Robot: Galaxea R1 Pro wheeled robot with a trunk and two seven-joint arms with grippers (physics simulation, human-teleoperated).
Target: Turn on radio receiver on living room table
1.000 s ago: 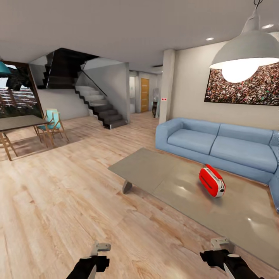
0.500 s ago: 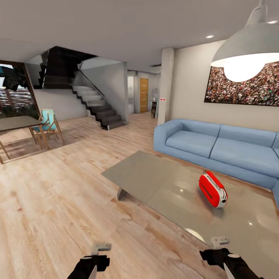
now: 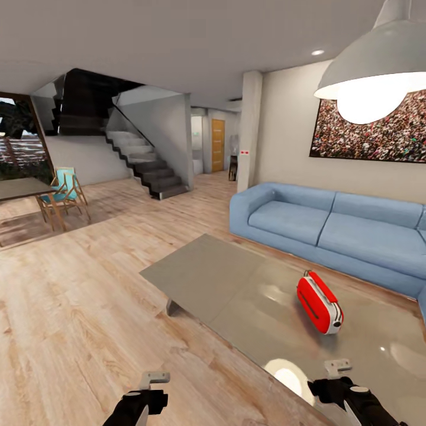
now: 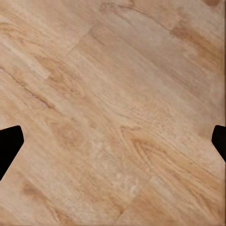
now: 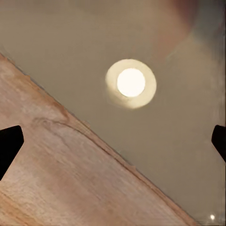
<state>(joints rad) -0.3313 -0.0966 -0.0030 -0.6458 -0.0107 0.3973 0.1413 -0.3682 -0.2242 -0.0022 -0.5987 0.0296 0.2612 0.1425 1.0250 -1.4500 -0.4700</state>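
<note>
The radio [image 3: 319, 302] lies on the glossy grey table [image 3: 207, 275], toward its sofa [image 3: 331, 228] side and well ahead of both arms. Its long axis runs diagonally across the tabletop, from far-left to near-right in the head view, with the white-trimmed end facing near-right; I cannot make out the dial from here. The left gripper [image 3: 152, 378] hangs over bare wood floor [image 3: 77, 307], the right gripper [image 3: 337, 367] over the table's near edge. In each wrist view the 2 dark fingertips [image 4: 9, 141] sit at opposite margins, so both pairs of fingers look spread wide. The main risk, as I judge it, is the base or right arm bumping the low table edge on approach. A careless reach could also shove the light radio along the slick top instead of pressing its switch.
</note>
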